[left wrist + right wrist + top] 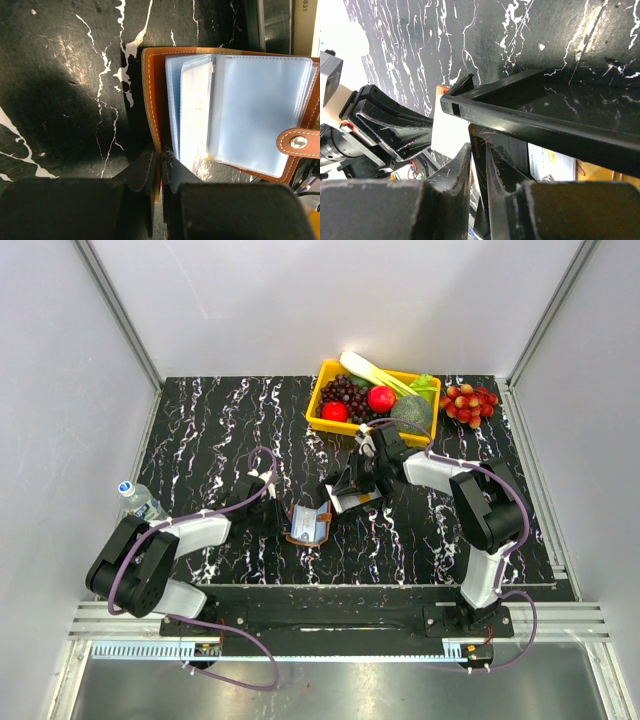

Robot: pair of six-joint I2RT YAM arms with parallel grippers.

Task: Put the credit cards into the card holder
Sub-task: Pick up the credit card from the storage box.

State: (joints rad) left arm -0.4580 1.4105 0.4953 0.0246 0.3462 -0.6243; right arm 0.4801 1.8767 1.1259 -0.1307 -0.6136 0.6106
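The brown card holder (308, 525) lies open on the black marble table, its pale plastic sleeves (260, 115) spread and its snap tab (298, 142) at the right. My left gripper (160, 161) is shut on the holder's brown left edge (151, 100); from above it (275, 510) sits just left of the holder. My right gripper (479, 156) is shut on a dark grey credit card (477, 142) at the small black open-topped box (530, 125). More cards, white (555, 160) and orange (600, 171), stand in that box. From above, the right gripper (342, 490) is just right of the holder.
A yellow bin (322, 390) of fruit and vegetables stands at the back, with a bunch of red grapes (470, 402) to its right. A water bottle (140, 502) lies at the table's left edge. The left arm (380, 130) is close to the right gripper.
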